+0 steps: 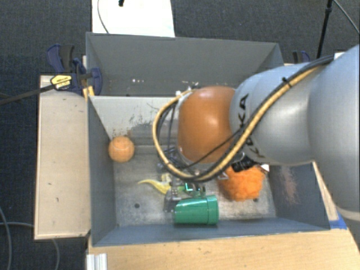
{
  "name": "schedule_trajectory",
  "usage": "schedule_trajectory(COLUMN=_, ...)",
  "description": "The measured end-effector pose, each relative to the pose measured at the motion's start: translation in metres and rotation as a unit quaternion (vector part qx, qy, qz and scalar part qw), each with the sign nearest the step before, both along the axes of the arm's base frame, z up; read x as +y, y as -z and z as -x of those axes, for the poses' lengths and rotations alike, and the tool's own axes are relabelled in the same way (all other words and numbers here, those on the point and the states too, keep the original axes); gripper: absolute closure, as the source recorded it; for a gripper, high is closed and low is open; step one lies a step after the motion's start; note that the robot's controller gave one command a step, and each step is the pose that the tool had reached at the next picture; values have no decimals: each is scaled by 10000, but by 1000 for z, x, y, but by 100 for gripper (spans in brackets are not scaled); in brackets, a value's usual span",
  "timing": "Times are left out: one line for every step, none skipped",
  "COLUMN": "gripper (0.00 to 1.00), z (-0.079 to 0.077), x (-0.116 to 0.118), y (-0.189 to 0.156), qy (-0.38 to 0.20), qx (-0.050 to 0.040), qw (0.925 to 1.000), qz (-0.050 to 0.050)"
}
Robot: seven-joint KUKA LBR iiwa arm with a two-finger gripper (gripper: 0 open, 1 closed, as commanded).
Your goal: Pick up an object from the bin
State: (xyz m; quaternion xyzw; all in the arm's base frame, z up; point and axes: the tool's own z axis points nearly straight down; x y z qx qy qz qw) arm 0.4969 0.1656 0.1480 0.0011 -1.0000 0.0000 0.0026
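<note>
Grey arm [304, 117] w/ gripper [179, 191] low by green cup [196, 211], jaw state unclear

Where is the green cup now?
In the camera view the green cup lies on its side at the bin's front wall, just below the gripper, yellow piece to its left, fuzzy orange thing upper right.

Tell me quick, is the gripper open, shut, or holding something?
Gripper: cannot be told; it is down by the green cylinder and a small yellow piece.

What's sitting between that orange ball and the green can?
In the camera view, a small yellow curved thing lies between the ball and the can.
</note>
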Motion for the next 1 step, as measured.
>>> schedule_trajectory(gripper=0, z=-2, x=-1, y=-3, qy=25, qx=-35, qw=10000, qz=-8)
